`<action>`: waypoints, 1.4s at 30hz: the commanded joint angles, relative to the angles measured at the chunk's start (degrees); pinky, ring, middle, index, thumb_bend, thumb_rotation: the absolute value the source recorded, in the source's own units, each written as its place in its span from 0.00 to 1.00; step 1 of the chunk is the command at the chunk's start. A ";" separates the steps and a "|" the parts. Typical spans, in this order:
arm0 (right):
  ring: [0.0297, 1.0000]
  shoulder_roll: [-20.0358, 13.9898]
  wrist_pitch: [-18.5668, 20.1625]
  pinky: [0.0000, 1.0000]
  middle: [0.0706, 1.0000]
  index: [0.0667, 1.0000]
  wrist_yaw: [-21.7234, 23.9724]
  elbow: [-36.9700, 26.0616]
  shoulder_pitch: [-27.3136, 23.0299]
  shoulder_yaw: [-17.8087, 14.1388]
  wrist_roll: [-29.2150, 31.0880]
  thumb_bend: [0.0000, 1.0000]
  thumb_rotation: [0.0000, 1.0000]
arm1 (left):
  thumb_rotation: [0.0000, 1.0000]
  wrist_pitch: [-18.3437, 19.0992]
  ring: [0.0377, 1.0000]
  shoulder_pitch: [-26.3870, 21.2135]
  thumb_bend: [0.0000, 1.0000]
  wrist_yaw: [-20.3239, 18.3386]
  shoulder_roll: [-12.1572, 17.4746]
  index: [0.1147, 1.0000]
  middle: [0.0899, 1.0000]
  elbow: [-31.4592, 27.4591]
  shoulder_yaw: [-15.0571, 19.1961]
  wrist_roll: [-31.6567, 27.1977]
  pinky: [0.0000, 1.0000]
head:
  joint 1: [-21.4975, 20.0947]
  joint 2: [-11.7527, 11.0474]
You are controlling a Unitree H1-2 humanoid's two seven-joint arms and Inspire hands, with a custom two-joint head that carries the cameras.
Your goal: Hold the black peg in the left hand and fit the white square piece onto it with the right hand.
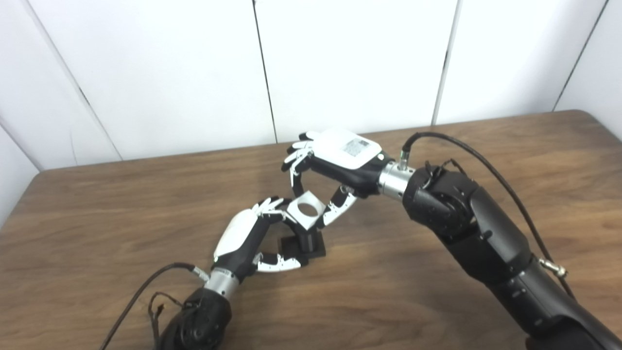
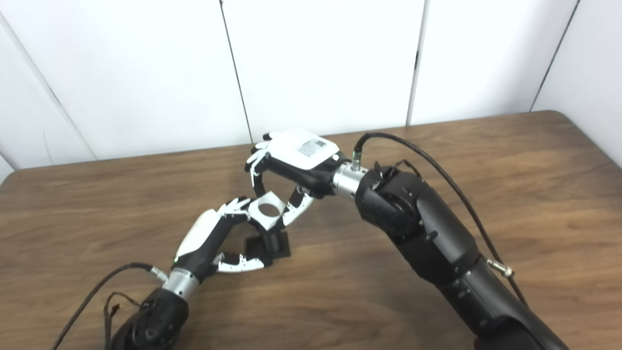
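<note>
The black peg stands upright on its square black base on the wooden table. My left hand is shut on it, fingers curled round the shaft and thumb lying low beside the base. The white square piece, with a round hole, sits tilted right at the peg's top; the hole shows the brown table through it. My right hand reaches in from the right and holds the piece, thumb against its right edge and fingers arched over its far corner. How deep the peg enters the hole is hidden.
A white panelled wall runs along the table's far edge. My right forearm crosses the right half of the table with a black cable looping over it. A cable trails from the left wrist near the front edge.
</note>
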 commanded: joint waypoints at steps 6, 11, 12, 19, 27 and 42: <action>0.89 0.45 -1.05 0.98 0.79 0.44 -0.54 -0.12 -2.53 0.34 0.56 0.52 0.14 | 0.07 1.89 0.98 -0.02 0.52 -0.93 0.18 0.42 0.91 0.85 -0.87 1.96 1.00 | -0.04 0.08; 0.89 0.30 -1.33 0.98 0.78 0.44 -0.33 0.14 -1.98 0.92 0.75 0.52 0.14 | 0.07 2.18 0.98 -0.01 0.52 -1.00 0.11 0.42 0.91 0.50 -0.91 2.05 1.00 | -0.04 0.28; 0.89 0.27 -1.43 0.98 0.78 0.44 -0.38 0.21 -1.86 1.00 0.82 0.52 0.14 | 0.07 2.11 0.98 0.00 0.52 -0.94 0.07 0.42 0.91 0.47 -0.90 2.02 1.00 | -0.04 0.28; 0.89 -0.22 -2.37 0.98 0.77 0.44 -0.48 0.71 -1.31 1.58 1.26 0.52 0.14 | 0.07 3.02 0.98 -0.06 0.52 -1.19 -0.10 0.42 0.91 -0.10 -1.09 2.31 1.00 | 0.06 0.51; 0.89 -0.09 -2.76 0.98 0.78 0.44 -0.49 1.60 -1.36 1.96 1.19 0.52 0.14 | 0.07 3.38 0.98 0.00 0.52 -1.05 -0.20 0.42 0.91 -0.27 -1.14 2.21 1.00 | 0.48 0.52; 0.88 0.08 -2.83 0.97 0.77 0.44 -1.16 3.94 -2.27 1.49 0.99 0.52 0.14 | 0.07 2.63 0.97 0.61 0.52 -0.49 -0.34 0.42 0.91 -0.55 -1.34 2.04 0.99 | 0.73 0.73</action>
